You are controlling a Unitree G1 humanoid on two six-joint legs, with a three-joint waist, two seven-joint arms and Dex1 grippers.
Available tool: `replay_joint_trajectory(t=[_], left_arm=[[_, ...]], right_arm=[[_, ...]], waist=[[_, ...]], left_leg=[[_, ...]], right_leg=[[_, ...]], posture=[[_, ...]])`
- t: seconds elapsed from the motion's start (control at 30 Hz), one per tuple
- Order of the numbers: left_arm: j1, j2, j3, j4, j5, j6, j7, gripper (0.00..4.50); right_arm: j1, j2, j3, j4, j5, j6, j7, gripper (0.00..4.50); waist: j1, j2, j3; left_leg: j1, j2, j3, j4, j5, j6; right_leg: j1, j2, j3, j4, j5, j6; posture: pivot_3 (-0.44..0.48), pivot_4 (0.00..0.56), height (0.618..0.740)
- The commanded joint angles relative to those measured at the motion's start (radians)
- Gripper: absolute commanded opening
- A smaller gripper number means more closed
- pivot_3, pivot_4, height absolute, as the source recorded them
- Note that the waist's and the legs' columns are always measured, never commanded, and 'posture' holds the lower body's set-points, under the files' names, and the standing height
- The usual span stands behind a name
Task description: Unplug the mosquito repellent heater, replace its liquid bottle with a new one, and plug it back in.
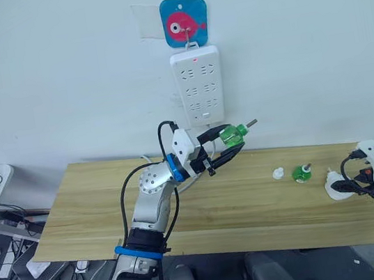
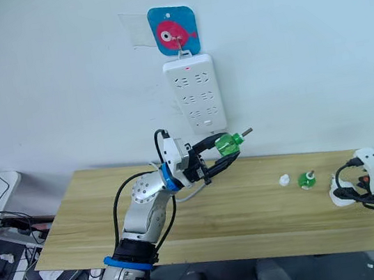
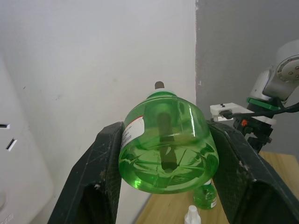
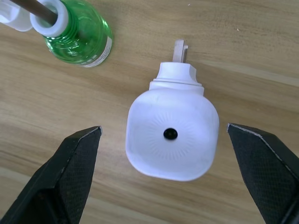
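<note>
— Green first? Far left of the scene?
— Green liquid bottle (image 1: pixel 230 134), clamped between both black fingers (image 3: pixel 103 177) of left gripper (image 1: pixel 226 142). Held tilted in the air above wooden table (image 1: pixel 99 209), wick tip aimed toward 2 o'clock. Seen base-on from the left wrist: clear green body, label edge on one side, dark wick down the middle.
— Behind it?
— White power strip (image 1: pixel 198 86) hung upright on the wall at 12 o'clock from the bottle, a blue card with pink fish (image 1: pixel 184 21) over its hook. No plug seen in its sockets.
— Moving right along the table?
— Small white cap (image 1: pixel 277 173) lying on the wood. Just beside it at 3 o'clock, second green bottle (image 1: pixel 300 174), upright, wick showing, apart from the cap.
— And the heater?
— Mosquito repellent heater (image 4: pixel 172 140) resting on the table near the right edge, at 3 o'clock from the second bottle, apart from it. White, rounded, small dark hole at its centre, plug prongs poking out along the wood. Unplugged, well apart from the strip.
— Right side pincer?
— Right gripper (image 4: pixel 170 175) hovering over the heater, fingers spread wide apart on either side, touching nothing.
</note>
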Motion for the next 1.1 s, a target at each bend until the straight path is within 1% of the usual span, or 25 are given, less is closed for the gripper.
replay_joint_trajectory(t=[0.03, 0.23, 0.47, 0.7, 0.97, 1.03, 1.1], left_arm=[[-0.015, 0.0, -0.004, -0.04, -0.004, -0.001, 0.005, 2.24], [-0.016, 0.01, -0.001, -0.039, -0.002, -0.001, 0.003, 2.24], [-0.025, 0.012, 0.003, -0.032, 0.0, -0.002, 0.005, 2.24], [-0.023, 0.009, -0.003, -0.041, 0.0, 0.004, 0.006, 2.24], [-0.033, 0.008, -0.001, -0.029, 0.001, 0.002, 0.004, 2.24], [-0.033, 0.007, -0.001, -0.028, 0.002, 0.001, 0.005, 2.24], [-0.029, 0.007, -0.003, -0.034, 0.001, 0.004, 0.005, 2.24]], right_arm=[[-0.038, 0.011, -0.004, 0.061, -0.059, -0.002, 0.015, 4.49], [-0.079, 0.044, 0.002, 0.138, -0.134, -0.029, 0.056, 4.49], [-0.106, 0.075, 0.006, 0.168, -0.193, -0.045, 0.107, 4.49], [-0.123, 0.08, 0.027, 0.205, -0.254, -0.092, 0.161, 4.49], [-0.137, 0.092, 0.024, 0.24, -0.294, -0.119, 0.191, 4.49], [-0.139, 0.094, 0.02, 0.248, -0.298, -0.126, 0.193, 4.13], [-0.14, 0.096, 0.017, 0.253, -0.298, -0.13, 0.199, 3.63]], waist=[[0.0, 0.0, 0.001], [0.001, 0.001, 0.001], [0.001, 0.001, 0.002], [0.001, 0.001, 0.002], [0.001, 0.001, 0.002], [0.001, 0.001, 0.002], [0.001, 0.001, 0.002]], left_leg=[[0.0, 0.0, 0.0, 0.0, 0.0, 0.0], [0.0, 0.0, 0.0, 0.0, 0.0, 0.0], [0.0, 0.0, 0.0, 0.0, 0.0, 0.0], [0.0, 0.0, 0.0, 0.0, 0.0, 0.0], [0.0, 0.0, 0.0, 0.0, 0.0, 0.0], [0.0, 0.0, 0.0, 0.0, 0.0, 0.0], [0.0, 0.0, 0.0, 0.0, 0.0, 0.0]], right_leg=[[0.0, 0.0, 0.0, 0.0, 0.0, 0.0], [0.0, 0.0, 0.0, 0.0, 0.0, 0.0], [0.0, 0.0, 0.0, 0.0, 0.0, 0.0], [0.0, 0.0, 0.0, 0.0, 0.0, 0.0], [0.0, 0.0, 0.0, 0.0, 0.0, 0.0], [0.0, 0.0, 0.0, 0.0, 0.0, 0.0], [0.0, 0.0, 0.0, 0.0, 0.0, 0.0]], posture=[[0.07, 0.214, 0.74], [0.077, 0.216, 0.74], [0.079, 0.216, 0.74], [0.08, 0.216, 0.74], [0.081, 0.213, 0.74], [0.081, 0.214, 0.74], [0.081, 0.214, 0.74]])
